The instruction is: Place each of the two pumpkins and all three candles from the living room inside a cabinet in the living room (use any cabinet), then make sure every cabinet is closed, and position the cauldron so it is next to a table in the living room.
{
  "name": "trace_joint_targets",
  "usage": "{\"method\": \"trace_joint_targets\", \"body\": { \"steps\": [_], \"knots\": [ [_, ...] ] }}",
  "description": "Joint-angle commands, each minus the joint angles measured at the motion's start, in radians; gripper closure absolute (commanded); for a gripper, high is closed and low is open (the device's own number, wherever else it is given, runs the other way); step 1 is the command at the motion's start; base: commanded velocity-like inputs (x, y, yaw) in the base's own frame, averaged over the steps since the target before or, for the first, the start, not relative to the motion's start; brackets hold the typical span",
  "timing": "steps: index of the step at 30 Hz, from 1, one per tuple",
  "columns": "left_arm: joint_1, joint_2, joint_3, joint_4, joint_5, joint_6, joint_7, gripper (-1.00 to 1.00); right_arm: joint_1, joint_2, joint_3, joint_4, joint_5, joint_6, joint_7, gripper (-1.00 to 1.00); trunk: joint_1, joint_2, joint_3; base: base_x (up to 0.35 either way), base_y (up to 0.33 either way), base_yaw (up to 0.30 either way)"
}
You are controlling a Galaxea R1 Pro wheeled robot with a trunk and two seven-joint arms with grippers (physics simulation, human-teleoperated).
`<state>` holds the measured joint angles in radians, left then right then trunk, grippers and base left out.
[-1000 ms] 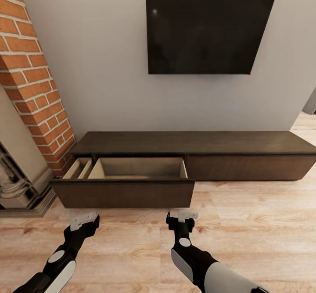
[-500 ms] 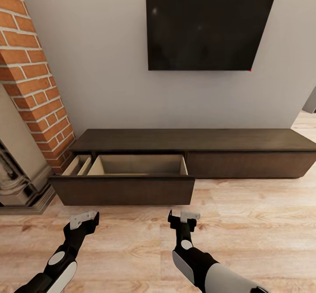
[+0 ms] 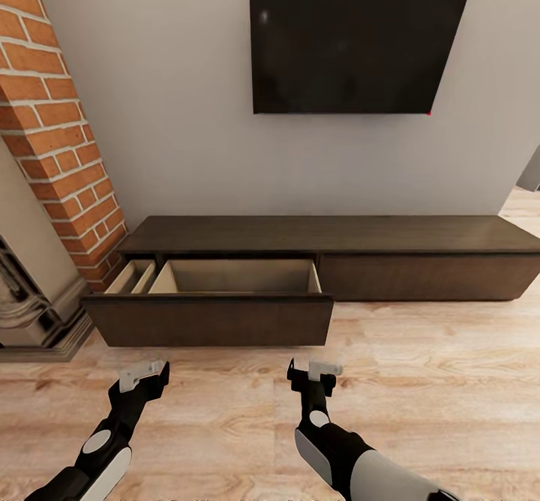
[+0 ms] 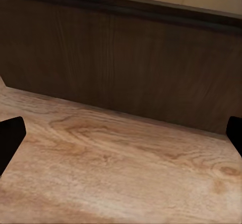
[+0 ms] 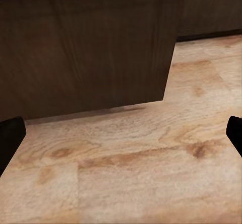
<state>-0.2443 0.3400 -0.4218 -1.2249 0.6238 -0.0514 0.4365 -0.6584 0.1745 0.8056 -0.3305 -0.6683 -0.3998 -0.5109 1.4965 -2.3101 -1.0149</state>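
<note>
The view has tipped down slightly. The long dark-brown wooden cabinet [image 3: 330, 250] stands against the wall, its left drawer [image 3: 210, 319] pulled out. Left end effector [image 3: 142, 376] and right end effector [image 3: 315, 372] hover spread wide, empty, above the wooden floor [image 3: 420, 381].

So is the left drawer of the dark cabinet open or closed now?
Open. The left drawer is pulled out from the cabinet over the floor, and its pale inside shows; what is visible of it looks empty.
</note>
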Motion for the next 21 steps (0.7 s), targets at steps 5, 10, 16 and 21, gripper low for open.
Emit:
{"method": "trace_joint_targets", "body": {
  "steps": [5,10,16,21],
  "knots": [
    [-0.001,0.002,-0.005,-0.001,0.010,-0.005,0.007,-1.00,-0.001,0.000,0.008,0.001,-0.008,-0.005,0.001,-1.00,0.019,-0.036,-0.017,0.000,0.000,0.000],
    [-0.001,0.002,-0.005,-0.001,0.010,-0.005,0.007,-1.00,-0.001,0.000,0.007,0.002,-0.010,-0.004,0.040,-1.00,0.034,-0.064,-0.029,0.000,0.000,0.000],
    [-0.001,0.002,-0.005,-0.001,0.010,-0.005,0.007,-1.00,-0.001,0.000,0.007,0.003,-0.011,-0.004,0.053,-1.00,0.046,-0.085,-0.039,0.000,0.000,0.000],
    [-0.001,0.002,-0.005,-0.001,0.009,-0.007,0.007,-1.00,-0.001,0.000,0.007,0.003,-0.012,-0.004,0.054,-1.00,0.046,-0.085,-0.039,0.000,0.000,0.000]
  ]
}}
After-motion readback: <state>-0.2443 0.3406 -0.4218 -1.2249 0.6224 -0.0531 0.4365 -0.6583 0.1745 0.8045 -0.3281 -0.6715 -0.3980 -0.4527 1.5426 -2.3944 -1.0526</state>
